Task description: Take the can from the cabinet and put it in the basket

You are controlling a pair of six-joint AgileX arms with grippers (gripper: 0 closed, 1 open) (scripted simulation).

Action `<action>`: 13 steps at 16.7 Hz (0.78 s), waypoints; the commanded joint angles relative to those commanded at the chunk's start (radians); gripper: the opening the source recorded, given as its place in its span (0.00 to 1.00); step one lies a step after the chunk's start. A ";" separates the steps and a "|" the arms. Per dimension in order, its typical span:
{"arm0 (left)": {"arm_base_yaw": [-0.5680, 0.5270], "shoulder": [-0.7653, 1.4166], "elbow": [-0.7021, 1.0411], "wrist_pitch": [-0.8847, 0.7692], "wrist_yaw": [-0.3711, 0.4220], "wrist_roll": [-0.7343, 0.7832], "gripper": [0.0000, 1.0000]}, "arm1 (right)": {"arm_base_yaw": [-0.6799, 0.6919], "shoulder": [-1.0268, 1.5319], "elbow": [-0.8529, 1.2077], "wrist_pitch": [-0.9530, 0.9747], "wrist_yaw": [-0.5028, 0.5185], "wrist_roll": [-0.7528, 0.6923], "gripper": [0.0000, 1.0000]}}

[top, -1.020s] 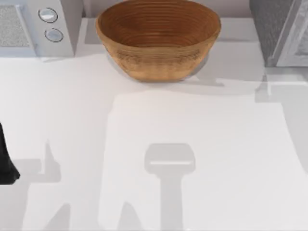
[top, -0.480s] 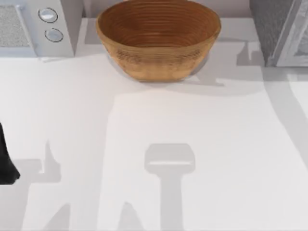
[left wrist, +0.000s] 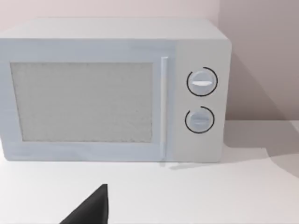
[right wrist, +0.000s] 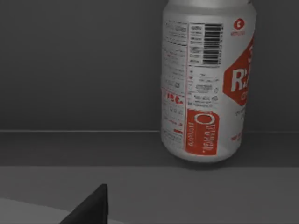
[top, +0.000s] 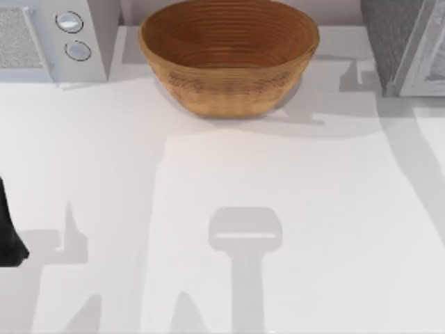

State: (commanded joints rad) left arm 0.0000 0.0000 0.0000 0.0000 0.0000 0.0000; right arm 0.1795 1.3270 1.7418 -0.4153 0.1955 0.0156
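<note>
The can is silver-white with red markings. It stands upright on the grey floor inside the dark cabinet, in the right wrist view. A dark tip of my right gripper shows in front of the can, apart from it. In the top view the cabinet is at the back right, with its pale door at the picture's edge. The tan woven basket sits at the back middle with nothing in it. My left arm is parked at the table's left edge.
A pale microwave with two round knobs stands at the back left, and it faces the left wrist camera. A dark tip of my left gripper shows above the white tabletop.
The shadows on the table's right side have shifted toward the cabinet. The basket and my left arm have not moved.
</note>
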 joint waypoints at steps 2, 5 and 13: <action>0.000 0.000 0.000 0.000 0.000 0.000 1.00 | -0.010 0.038 0.036 0.006 -0.005 -0.001 1.00; 0.000 0.000 0.000 0.000 0.000 0.000 1.00 | -0.033 0.158 0.137 0.023 -0.025 -0.001 1.00; 0.000 0.000 0.000 0.000 0.000 0.000 1.00 | -0.073 0.346 0.295 0.058 -0.062 0.000 1.00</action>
State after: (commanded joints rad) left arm 0.0000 0.0000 0.0000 0.0000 0.0000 0.0000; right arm 0.1066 1.6726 2.0371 -0.3569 0.1333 0.0157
